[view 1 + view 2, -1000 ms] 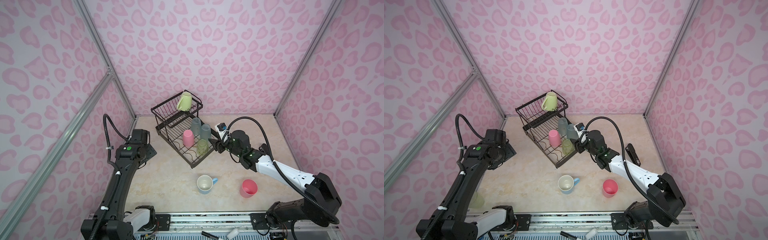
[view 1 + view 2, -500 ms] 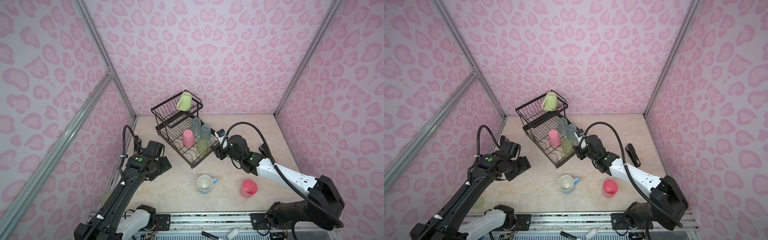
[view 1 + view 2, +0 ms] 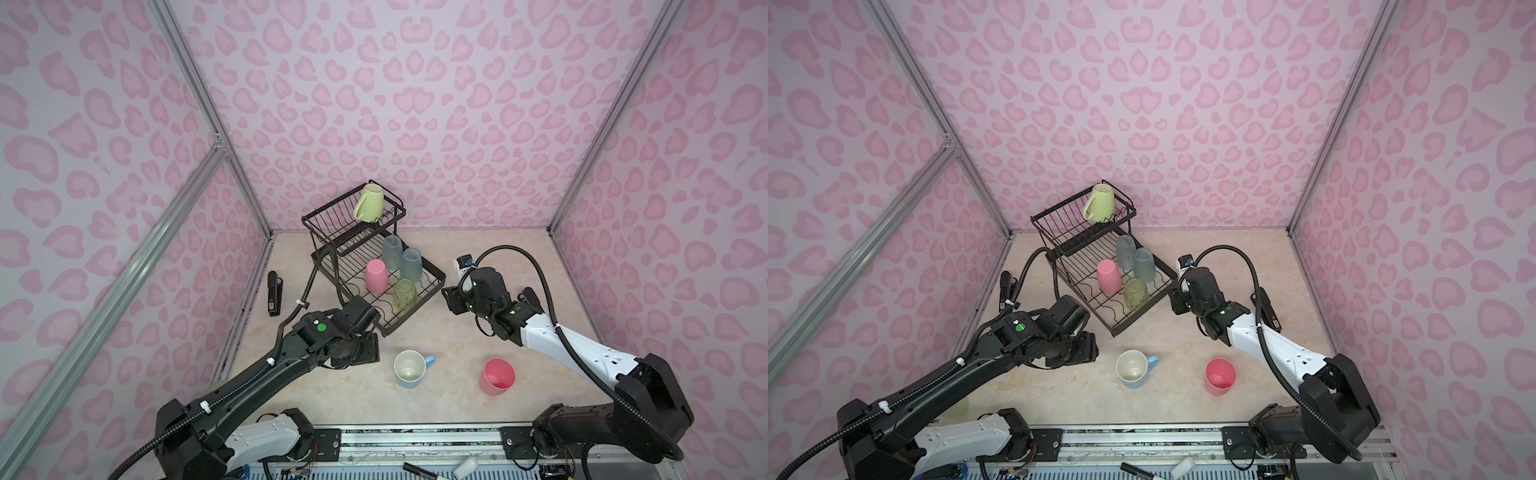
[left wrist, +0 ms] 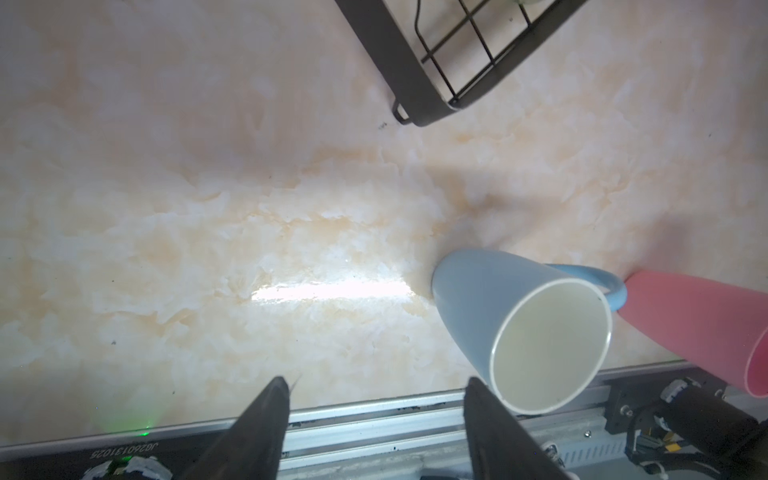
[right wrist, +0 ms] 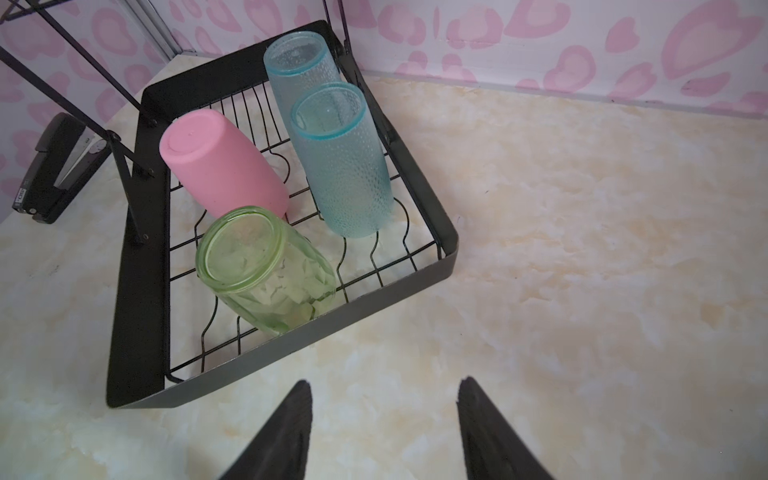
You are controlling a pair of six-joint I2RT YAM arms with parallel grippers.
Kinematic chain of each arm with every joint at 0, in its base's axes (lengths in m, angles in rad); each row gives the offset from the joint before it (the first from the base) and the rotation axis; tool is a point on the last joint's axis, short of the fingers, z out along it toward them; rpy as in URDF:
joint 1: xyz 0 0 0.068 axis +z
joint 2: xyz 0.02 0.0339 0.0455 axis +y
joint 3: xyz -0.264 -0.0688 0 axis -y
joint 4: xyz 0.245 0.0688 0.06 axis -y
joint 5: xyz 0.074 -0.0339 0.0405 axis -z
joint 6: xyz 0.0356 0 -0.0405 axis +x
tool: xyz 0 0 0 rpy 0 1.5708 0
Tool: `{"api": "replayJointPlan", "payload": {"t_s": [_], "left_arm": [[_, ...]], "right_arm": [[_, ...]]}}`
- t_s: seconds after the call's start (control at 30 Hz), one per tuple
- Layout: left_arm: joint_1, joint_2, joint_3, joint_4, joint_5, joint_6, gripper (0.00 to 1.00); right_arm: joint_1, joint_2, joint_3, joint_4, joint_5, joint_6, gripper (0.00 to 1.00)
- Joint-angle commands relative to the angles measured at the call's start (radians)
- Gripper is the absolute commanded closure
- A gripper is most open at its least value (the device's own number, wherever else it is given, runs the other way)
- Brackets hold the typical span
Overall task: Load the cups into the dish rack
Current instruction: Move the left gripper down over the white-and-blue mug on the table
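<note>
Beside the light-blue mug (image 4: 519,324), left hand (image 4: 376,382) spread apart, holding nothing

Black rack (image 5: 137,291), lime mug (image 3: 368,203), light-blue mug (image 3: 409,368), pink cup (image 3: 497,376), pink-spotted walls (image 3: 415,104).

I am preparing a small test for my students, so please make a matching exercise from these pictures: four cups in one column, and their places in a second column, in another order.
Cups
1. lime mug
2. light-blue mug
3. green tumbler
4. coral cup

Places
A. on the table, rightmost cup in both top views
B. dish rack, upper basket
C. on the table, beside the left gripper
D. dish rack, lower tray

Pairs: 1-B, 2-C, 3-D, 4-A
</note>
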Motion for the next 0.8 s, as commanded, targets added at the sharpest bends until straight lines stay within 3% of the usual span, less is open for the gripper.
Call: {"api": "replayJointPlan", "payload": {"t_s": [0.0, 0.33, 0.6, 0.77], "left_arm": [[-0.051, 0.035, 0.021, 0.033, 0.011, 0.0, 0.32], [-0.188, 0.2, 0.11, 0.053, -0.001, 0.085, 0.38], [-0.19, 0.259, 0.114, 0.096, -0.1, 0.307, 0.43], [-0.189, 0.277, 0.104, 0.189, -0.066, 0.463, 0.44]], "right_arm": [[-0.002, -0.006, -0.014, -0.008, 0.013, 0.03, 0.44], [-0.008, -0.029, -0.044, -0.001, 0.018, 0.028, 0.44], [-0.022, -0.062, -0.081, 0.018, 0.015, 0.024, 0.44], [-0.029, -0.072, -0.093, 0.031, 0.012, 0.02, 0.44]]}}
